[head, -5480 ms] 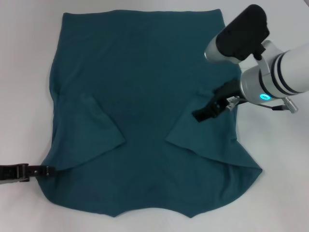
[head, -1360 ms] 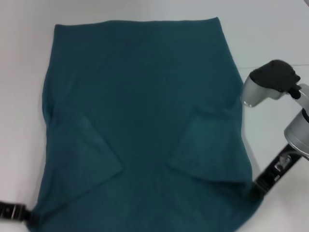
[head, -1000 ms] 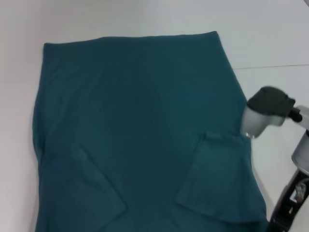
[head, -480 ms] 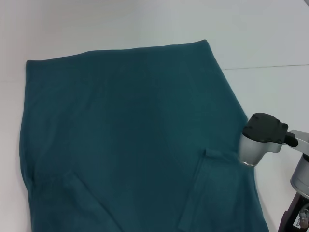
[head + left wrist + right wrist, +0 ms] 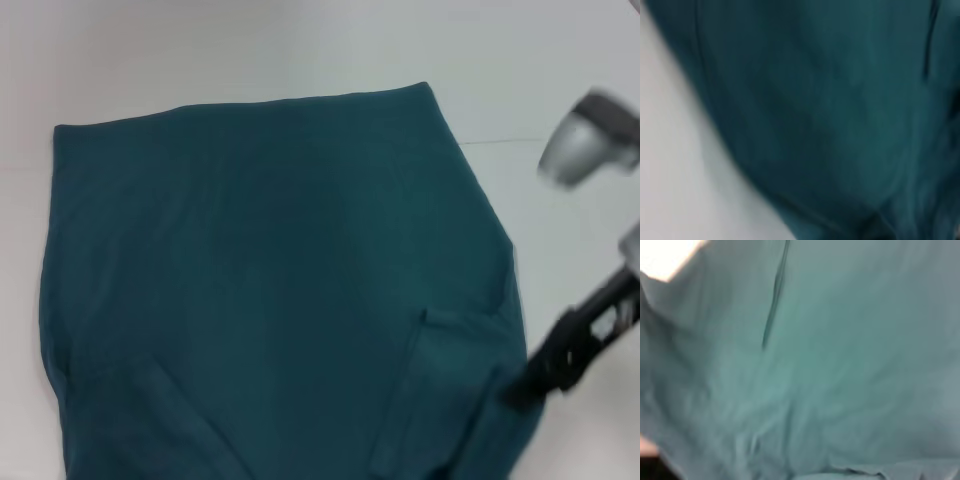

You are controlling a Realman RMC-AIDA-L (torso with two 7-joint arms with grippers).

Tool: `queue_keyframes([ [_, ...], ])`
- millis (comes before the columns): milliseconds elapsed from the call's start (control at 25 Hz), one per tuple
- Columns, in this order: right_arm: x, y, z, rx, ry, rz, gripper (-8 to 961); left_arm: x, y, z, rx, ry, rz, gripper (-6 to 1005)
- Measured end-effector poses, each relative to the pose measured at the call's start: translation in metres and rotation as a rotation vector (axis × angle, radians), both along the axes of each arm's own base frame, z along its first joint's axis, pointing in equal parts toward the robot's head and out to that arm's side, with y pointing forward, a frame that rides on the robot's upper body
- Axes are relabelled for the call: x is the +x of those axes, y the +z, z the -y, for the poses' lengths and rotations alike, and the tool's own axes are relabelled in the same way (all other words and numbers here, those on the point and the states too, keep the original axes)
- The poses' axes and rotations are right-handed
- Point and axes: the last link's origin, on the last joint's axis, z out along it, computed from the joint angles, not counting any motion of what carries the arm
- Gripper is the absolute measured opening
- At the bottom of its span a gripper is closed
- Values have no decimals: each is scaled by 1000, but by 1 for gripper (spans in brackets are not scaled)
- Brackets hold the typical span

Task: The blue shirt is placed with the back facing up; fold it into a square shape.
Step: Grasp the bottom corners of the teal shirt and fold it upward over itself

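Note:
The blue shirt (image 5: 260, 260) lies spread over the white table, plain back up, its hem at the far side. Its right sleeve (image 5: 425, 400) is folded inward over the body. My right gripper (image 5: 520, 390) is at the shirt's near right edge, and its black fingers look shut on the cloth there, which is bunched and slightly raised. The right wrist view is filled with shirt cloth (image 5: 840, 350) seen from very close. My left gripper is out of the head view. The left wrist view shows only shirt cloth (image 5: 840, 100) with a strip of table beside it.
The white table (image 5: 200, 45) surrounds the shirt at the far side and on the right. My right arm's grey elbow housing (image 5: 590, 145) hangs over the table to the right of the shirt.
The head view has shifted toward the shirt's far end. Over the last half second my right arm swung back, and its gripper now shows at the shirt's near right edge.

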Motion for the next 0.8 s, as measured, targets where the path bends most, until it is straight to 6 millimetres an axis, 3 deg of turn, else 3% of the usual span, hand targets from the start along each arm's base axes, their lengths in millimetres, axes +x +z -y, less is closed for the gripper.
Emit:
queue_keyframes([
  [280,8,37,-37,292,-104,-49,67,22,28,-42,187,-86,36,36],
  [560,22,52,-56,481,-161,-71,66,36,40,-82,333,-197,-42,34],
  [800,35,50,-71,599,-200,-99,66,41,49,-107,467,-280,-81,35],
])
